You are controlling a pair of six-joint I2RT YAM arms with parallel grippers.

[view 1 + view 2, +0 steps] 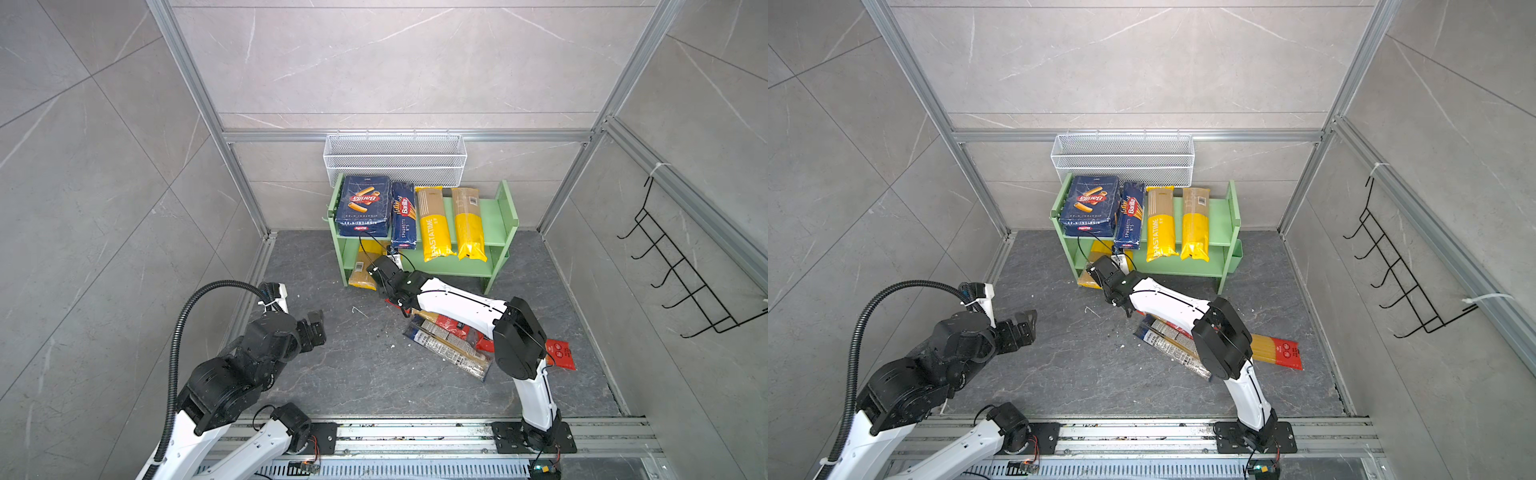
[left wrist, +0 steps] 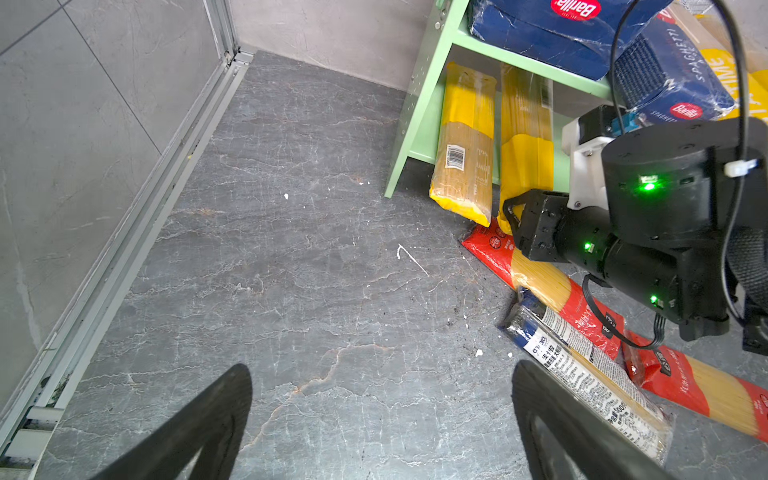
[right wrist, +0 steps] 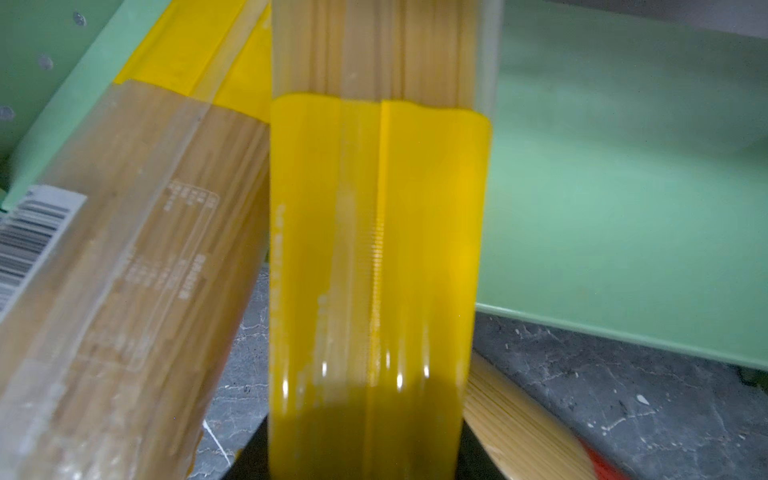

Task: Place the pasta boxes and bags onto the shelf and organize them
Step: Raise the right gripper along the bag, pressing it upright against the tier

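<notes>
1. Grey stone-look walls enclose a dark floor (image 1: 353, 374); the green shelf (image 1: 505, 216) stands at back centre.
2. Its upper tier carries the wide box (image 1: 363, 203), the narrow box (image 1: 404, 216) and two yellow bags (image 1: 434, 224), side by side.
3. The right gripper (image 2: 513, 214) is clenched on a third yellow bag (image 3: 374, 249) reaching into the lower tier's left part.
4. Beside it, a fourth yellow bag (image 2: 465, 166) leans out onto the floor.
5. Two red-ended bags (image 2: 544, 282) and a black-and-white bag (image 2: 582, 374) lie under the right arm.
6. The left gripper (image 2: 380, 374) hovers at lower left, jaws spread wide, empty.
</notes>
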